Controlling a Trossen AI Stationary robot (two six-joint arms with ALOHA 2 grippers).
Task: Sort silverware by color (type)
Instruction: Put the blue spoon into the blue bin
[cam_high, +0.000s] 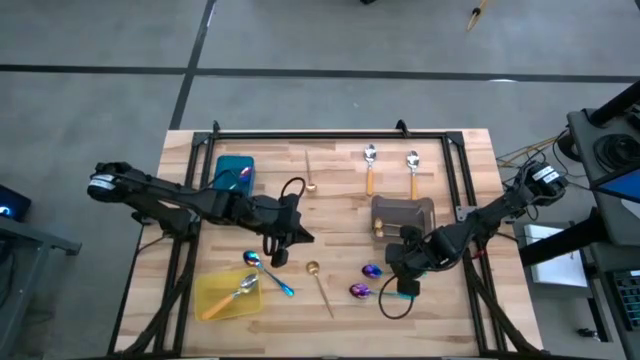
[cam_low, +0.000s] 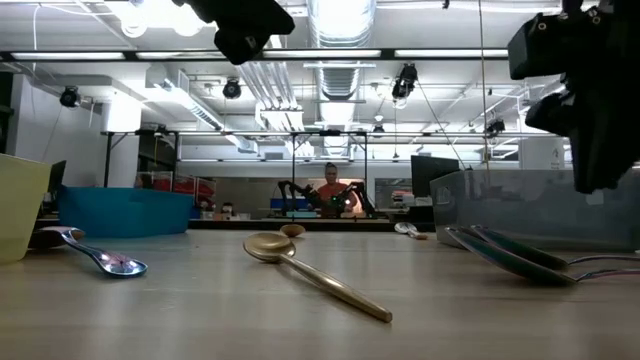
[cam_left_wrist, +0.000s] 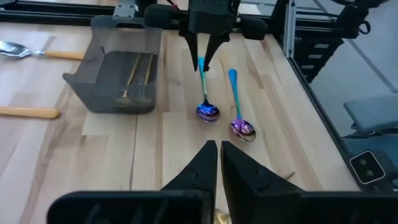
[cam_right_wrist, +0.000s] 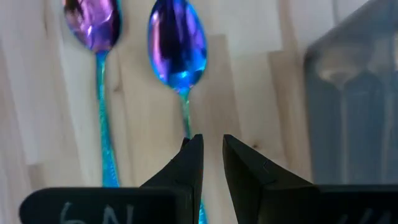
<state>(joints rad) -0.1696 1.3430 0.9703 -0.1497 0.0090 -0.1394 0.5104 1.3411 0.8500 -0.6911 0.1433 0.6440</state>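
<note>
Two iridescent blue-purple spoons with teal handles lie flat on the table in front of the grey tray. My right gripper is open and hangs low over the first one; its fingers stand on either side of the teal handle, behind the bowl. My left gripper is shut, holds nothing and hovers mid-table. A third iridescent spoon and a gold spoon lie near it. Two orange-handled spoons and another gold one lie toward the far edge.
The teal tray sits far left with a spoon in it. The yellow tray, near left, holds a silver spoon. The grey tray stands just beyond my right gripper, thin gold pieces inside. A black frame runs along the table's far edge.
</note>
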